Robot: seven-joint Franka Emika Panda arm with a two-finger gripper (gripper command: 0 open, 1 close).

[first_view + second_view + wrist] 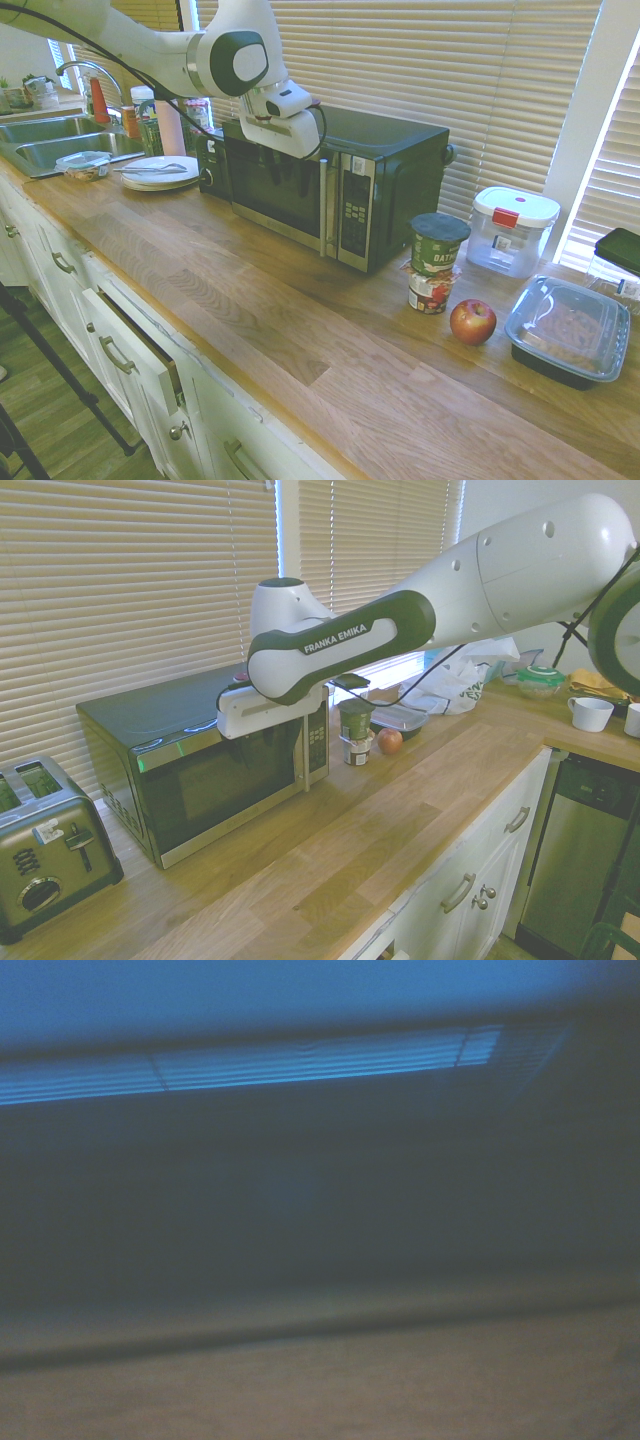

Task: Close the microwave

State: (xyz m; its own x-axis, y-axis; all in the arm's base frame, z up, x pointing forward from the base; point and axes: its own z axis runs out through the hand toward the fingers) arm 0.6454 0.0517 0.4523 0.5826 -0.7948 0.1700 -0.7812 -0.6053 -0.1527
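Note:
The microwave [390, 170] is a black box with a steel-trimmed glass door, standing on the wooden counter against the blinds. Its door lies flush with the button panel, and the vertical handle [325, 215] sits next to that panel. My gripper [288, 172] is pressed against the upper part of the door glass, fingers open with nothing between them. In the second exterior view the microwave [200, 780] shows with the gripper [262, 730] at the door's top edge. The wrist view shows a blurred dark band [300, 1190], with blinds above it and the wooden counter below.
A small black appliance with knobs [210, 160], a plate [160, 172] and the sink [50, 140] lie left of the microwave. Right of it are stacked cups [437, 245], an apple [472, 321] and plastic containers [568, 330]. A toaster [50, 840] stands beside it. A drawer [140, 350] is ajar.

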